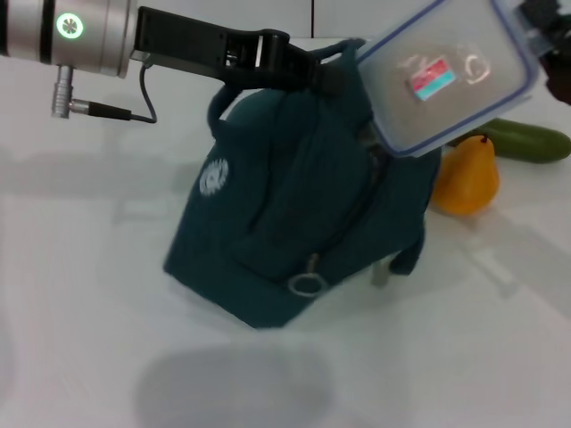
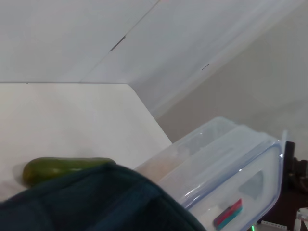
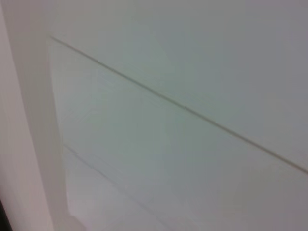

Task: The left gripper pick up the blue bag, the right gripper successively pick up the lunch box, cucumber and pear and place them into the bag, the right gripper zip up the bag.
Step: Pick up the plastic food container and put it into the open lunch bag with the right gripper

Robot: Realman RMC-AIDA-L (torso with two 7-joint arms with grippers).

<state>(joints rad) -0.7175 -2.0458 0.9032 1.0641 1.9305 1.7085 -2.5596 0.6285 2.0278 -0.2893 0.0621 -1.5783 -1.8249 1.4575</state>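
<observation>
Bag (image 1: 294, 223) sits mid-counter (image 1: 89, 267), tilted, its top rim gripped at 12 o'clock by the left end effector (image 1: 294, 67), clamped on it. Lunch box (image 1: 451, 71) hangs tilted at 1 o'clock, its lower corner touching the bag's top; right end effector (image 1: 549, 18) holds its far edge, barely in view, cannot tell how its fingers stand. Pear (image 1: 467, 178) at 3 o'clock beside the bag, cucumber (image 1: 526, 141) just behind.

Risk: box catches the bag's rim and slips, since the opening looks slack. Bag contents hidden. Box lid on, contents unclear.
</observation>
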